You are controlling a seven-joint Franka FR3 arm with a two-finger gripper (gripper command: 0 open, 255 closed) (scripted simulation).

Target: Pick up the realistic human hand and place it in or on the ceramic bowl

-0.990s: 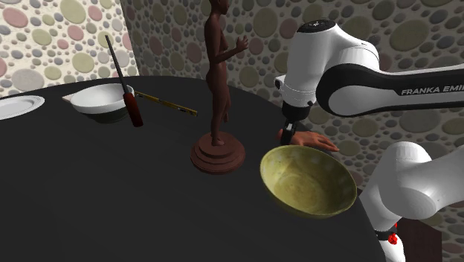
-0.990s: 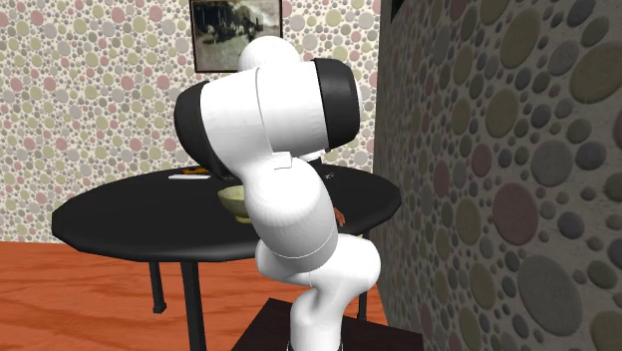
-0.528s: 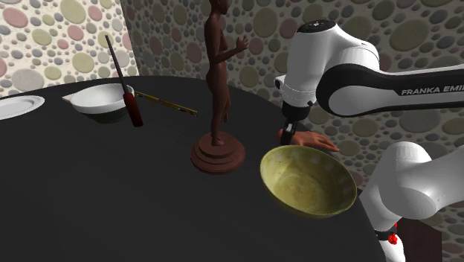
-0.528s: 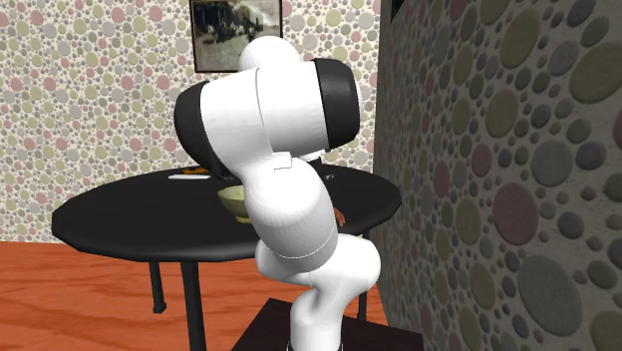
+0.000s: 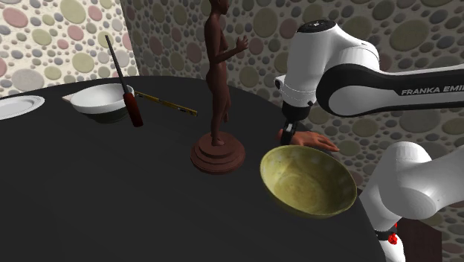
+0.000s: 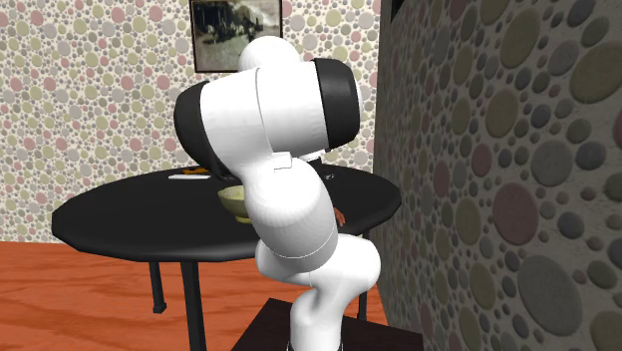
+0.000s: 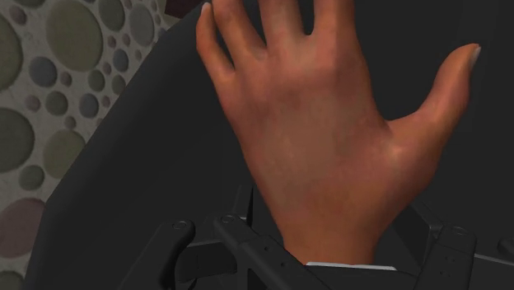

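A flesh-coloured human hand [image 5: 317, 141] lies palm down on the black round table [image 5: 111, 193], close to its edge and just behind the yellow-green ceramic bowl [image 5: 308, 181]. My gripper [image 5: 288, 135] reaches down at the hand's wrist end. In the wrist view the hand [image 7: 329, 123] spreads its fingers away from me. My gripper [image 7: 342, 265] has its black fingers [image 7: 247, 247] open on both sides of the wrist, not yet shut on it. The hand still rests on the table. From the second exterior view the bowl [image 6: 231, 199] peeks out from behind the arm.
A tall brown figurine [image 5: 218, 89] on a round base stands beside the bowl, toward the shoulder view's left. Farther off are a white bowl [image 5: 100, 99], a white plate [image 5: 16, 106], a red-and-black long-handled tool [image 5: 128, 88] and a thin stick [image 5: 169, 105]. A pebble-patterned wall [image 5: 372, 37] is close behind.
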